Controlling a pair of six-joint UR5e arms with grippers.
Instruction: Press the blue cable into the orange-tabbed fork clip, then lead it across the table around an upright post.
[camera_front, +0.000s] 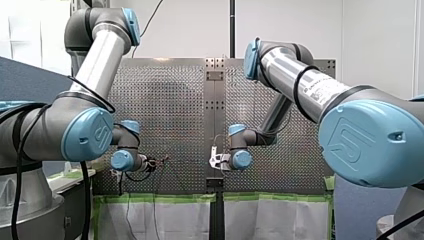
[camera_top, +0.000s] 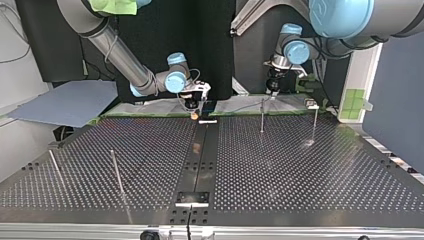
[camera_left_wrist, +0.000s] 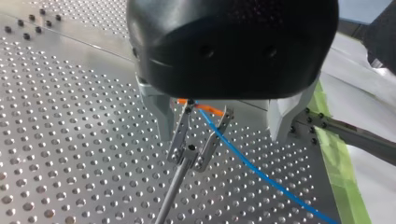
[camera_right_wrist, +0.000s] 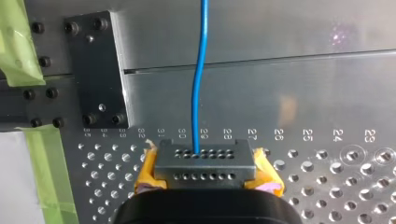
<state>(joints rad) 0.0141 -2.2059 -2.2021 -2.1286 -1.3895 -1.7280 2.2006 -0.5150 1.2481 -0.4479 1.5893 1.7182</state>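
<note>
The blue cable (camera_left_wrist: 261, 175) runs through a metal fork clip (camera_left_wrist: 198, 140) with an orange tab (camera_left_wrist: 205, 108); the clip stands on a thin post. My left gripper (camera_left_wrist: 222, 128) is open, its metal fingers (camera_left_wrist: 156, 112) wide apart on either side of the clip without touching it. In the right wrist view the blue cable (camera_right_wrist: 198, 79) enters a small grey block with rows of holes (camera_right_wrist: 205, 163). My right gripper (camera_right_wrist: 205, 175) is shut on that block, yellow pads (camera_right_wrist: 148, 173) against both its sides. In the top view my left gripper (camera_top: 272, 87) is at the back right and my right gripper (camera_top: 194, 106) at the back middle.
Upright posts stand at the top view's back right (camera_top: 262, 116) (camera_top: 315, 124) and front left (camera_top: 116, 172). A black bolted plate (camera_right_wrist: 95, 70) and green tape (camera_right_wrist: 18, 46) lie at the table's edge beyond the block. A grey-blue sheet (camera_top: 65, 102) lies off the table.
</note>
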